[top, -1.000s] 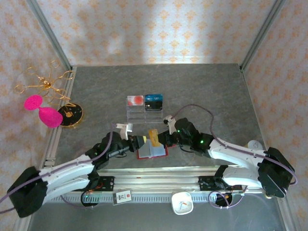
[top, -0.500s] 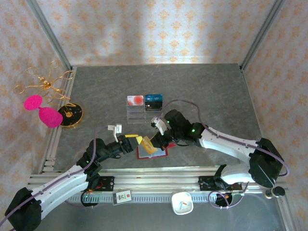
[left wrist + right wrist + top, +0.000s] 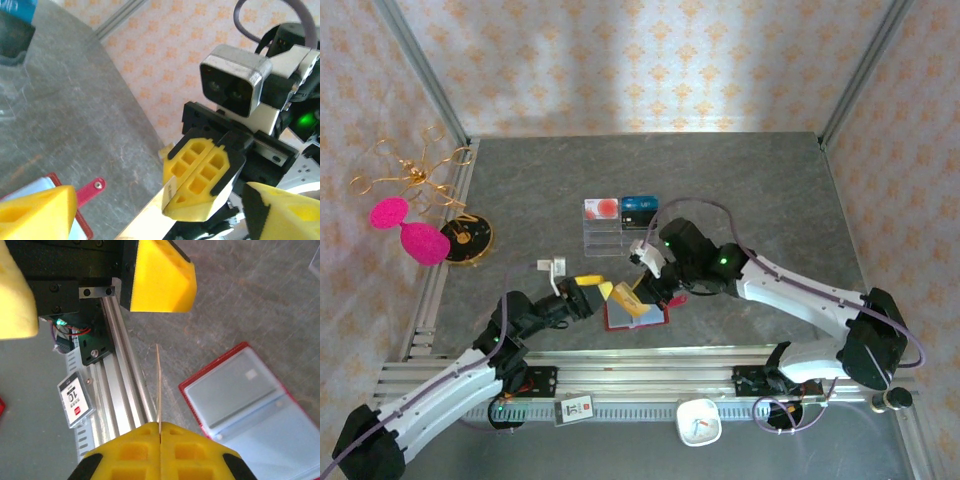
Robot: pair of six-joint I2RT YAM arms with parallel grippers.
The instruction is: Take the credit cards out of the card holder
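The red card holder (image 3: 638, 316) lies open on the grey table, its pale grey sleeves (image 3: 240, 390) facing up and its snap tab (image 3: 93, 187) pointing right. My right gripper (image 3: 654, 289) (image 3: 160, 426) is shut on a gold credit card (image 3: 633, 301) and holds it above the holder's left edge; the card (image 3: 158, 382) appears edge-on in the right wrist view. My left gripper (image 3: 597, 287) (image 3: 155, 215) stands open just left of the card, a yellow finger (image 3: 35, 210) on either side of it and neither touching it.
A clear acrylic stand (image 3: 621, 228) with a red-and-white card and a blue card stands behind the grippers. A gold wire ornament (image 3: 412, 172), pink shapes and a black disc (image 3: 468, 237) are at the far left. The aluminium rail (image 3: 650, 368) runs along the near edge.
My left gripper has opened, let go of the gold card and risen. The right gripper has kept the card and shifted slightly left over the holder.
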